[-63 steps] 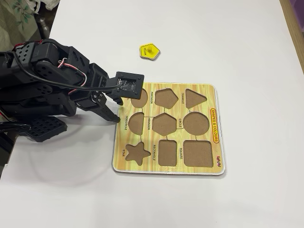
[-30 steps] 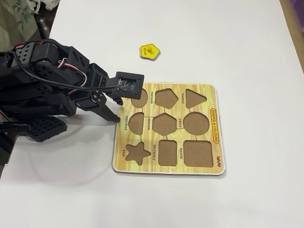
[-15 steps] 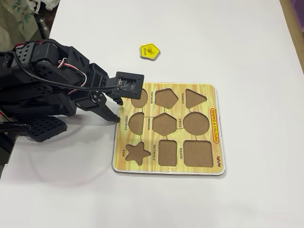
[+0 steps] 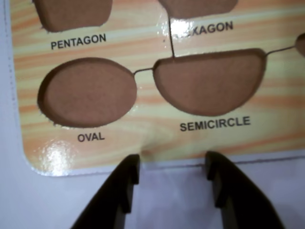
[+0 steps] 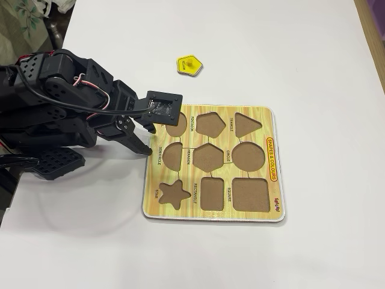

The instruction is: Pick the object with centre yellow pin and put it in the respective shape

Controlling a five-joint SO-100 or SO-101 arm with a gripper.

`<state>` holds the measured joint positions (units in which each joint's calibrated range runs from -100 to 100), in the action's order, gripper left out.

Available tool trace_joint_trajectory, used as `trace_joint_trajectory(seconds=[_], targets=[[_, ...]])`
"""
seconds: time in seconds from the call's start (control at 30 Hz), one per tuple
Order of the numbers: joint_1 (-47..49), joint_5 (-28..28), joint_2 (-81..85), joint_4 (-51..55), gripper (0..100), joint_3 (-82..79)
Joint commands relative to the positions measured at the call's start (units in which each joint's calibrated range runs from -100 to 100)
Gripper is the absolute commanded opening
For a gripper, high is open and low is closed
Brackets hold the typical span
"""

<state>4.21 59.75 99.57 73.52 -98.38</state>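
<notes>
Gripper [image 4: 172,164] — fingers apart, empty — beside board [image 4: 143,102]

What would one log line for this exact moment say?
claw: open, empty, at board edge | yellow piece: on table, apart from board, untouched | oval slot, semicircle slot: empty

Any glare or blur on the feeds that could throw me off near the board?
Wrist view: soft focus, glare patch on the board's corner and over the HEXAGON label; open gripper dark. Fixed view: sharp, evenly lit, yellow piece clear; arm's shadow falls left of the board.
</notes>
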Motion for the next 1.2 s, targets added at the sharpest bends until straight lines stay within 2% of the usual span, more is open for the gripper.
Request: trace_joint_trajectory(seconds=[0.0,0.8,1.17], targets=[[-0.3,-0.2,-1.0,1.1,17,-0.4],[0.6,0.1,-3.3,0.5,16,0.1],[0.9,-0.3,-20.4,0.6,16,18.2]])
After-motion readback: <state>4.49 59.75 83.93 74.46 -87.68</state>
